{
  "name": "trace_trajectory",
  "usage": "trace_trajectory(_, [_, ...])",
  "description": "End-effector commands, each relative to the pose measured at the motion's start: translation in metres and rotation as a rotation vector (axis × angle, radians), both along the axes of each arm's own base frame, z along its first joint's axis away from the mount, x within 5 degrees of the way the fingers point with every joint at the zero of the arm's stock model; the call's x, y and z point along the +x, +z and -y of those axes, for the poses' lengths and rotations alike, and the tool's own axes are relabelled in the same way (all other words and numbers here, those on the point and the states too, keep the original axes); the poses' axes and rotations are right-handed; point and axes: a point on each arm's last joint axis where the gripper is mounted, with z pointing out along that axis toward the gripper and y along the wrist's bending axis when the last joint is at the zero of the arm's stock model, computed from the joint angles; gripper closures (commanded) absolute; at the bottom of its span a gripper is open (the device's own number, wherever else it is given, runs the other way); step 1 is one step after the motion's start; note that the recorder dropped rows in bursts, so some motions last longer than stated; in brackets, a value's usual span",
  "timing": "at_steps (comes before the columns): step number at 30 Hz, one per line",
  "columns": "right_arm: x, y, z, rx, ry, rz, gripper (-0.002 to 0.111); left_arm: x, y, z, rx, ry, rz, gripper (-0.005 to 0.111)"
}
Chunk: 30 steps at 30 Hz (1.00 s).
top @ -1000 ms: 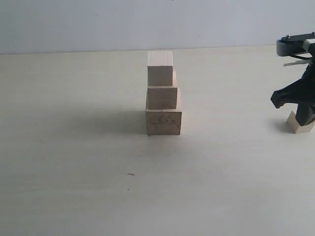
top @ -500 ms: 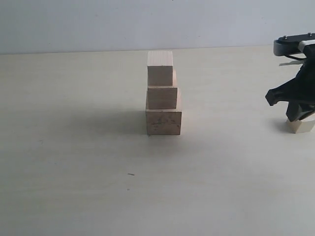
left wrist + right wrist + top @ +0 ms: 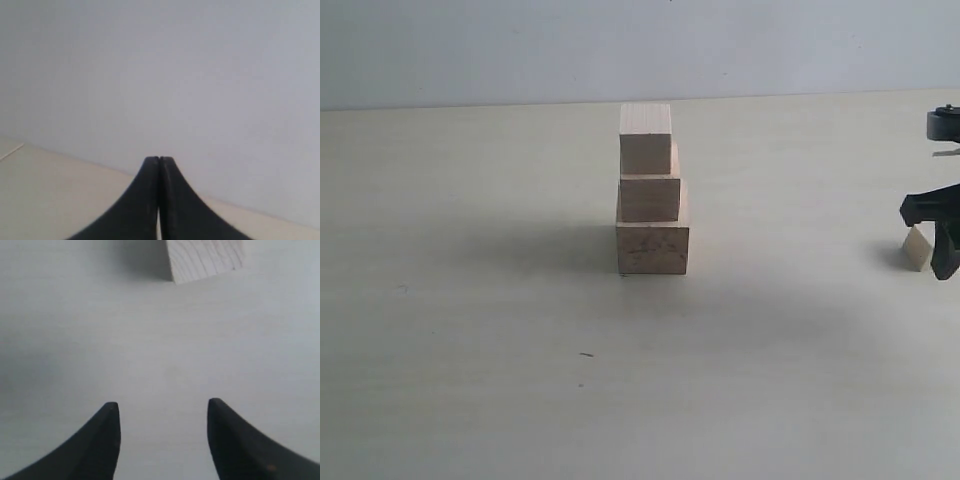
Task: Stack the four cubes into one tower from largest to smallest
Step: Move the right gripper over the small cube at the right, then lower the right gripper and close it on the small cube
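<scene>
Right wrist view: the right gripper [image 3: 164,407] is spread wide, with the smallest cube [image 3: 207,259] ahead of its jaws, not between them. Within the last second the gripper has shifted right, off that cube at the scene's right edge. The three-cube tower [image 3: 652,190] stands mid-scene, well apart, so the last pick looks still undone; the left gripper [image 3: 159,161] is pressed closed, empty.

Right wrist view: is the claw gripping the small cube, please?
No, the right claw is open, with the small cube lying apart from it.

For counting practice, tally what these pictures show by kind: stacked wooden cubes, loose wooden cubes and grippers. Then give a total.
Cubes stacked: 3, the bottom cube, middle cube and top cube
Cubes lying apart: 1, the loose cube
Grippers: 2, the left gripper and right gripper
Total: 6
</scene>
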Motion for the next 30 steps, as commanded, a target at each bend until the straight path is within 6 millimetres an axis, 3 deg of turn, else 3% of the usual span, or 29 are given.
trace_trajectory(1, [0.003,0.003,0.002,0.013,-0.003,0.020,0.055,-0.020,0.002,-0.005,0.061,0.056,0.087,0.107])
trace_trajectory(5, [0.013,0.000,-0.001,0.043,0.067,0.113,0.055,-0.020,-0.026,-0.020,0.025,0.214,-0.057,0.107])
trace_trajectory(8, [0.018,-0.006,0.003,-0.002,0.127,0.142,0.053,-0.018,-0.059,-0.024,-0.162,0.273,-0.224,0.107])
trace_trajectory(10, [0.020,-0.008,0.008,-0.058,0.164,0.143,0.049,-0.014,-0.069,-0.020,-0.287,0.223,-0.221,0.107])
trace_trajectory(13, [0.024,-0.010,0.014,-0.112,0.122,0.171,0.043,-0.008,-0.074,-0.008,-0.324,0.081,-0.171,0.107])
trace_trajectory(16, [0.031,-0.015,0.015,-0.124,0.110,0.219,0.040,-0.006,-0.075,-0.001,-0.238,-0.006,-0.124,0.107])
trace_trajectory(25, [0.042,-0.040,0.017,-0.123,0.118,0.236,0.040,-0.009,-0.091,-0.015,-0.210,0.177,-0.309,0.107])
trace_trajectory(30, [0.046,-0.052,0.017,-0.116,0.085,0.240,0.040,-0.006,-0.084,-0.008,-0.205,0.089,-0.230,0.107])
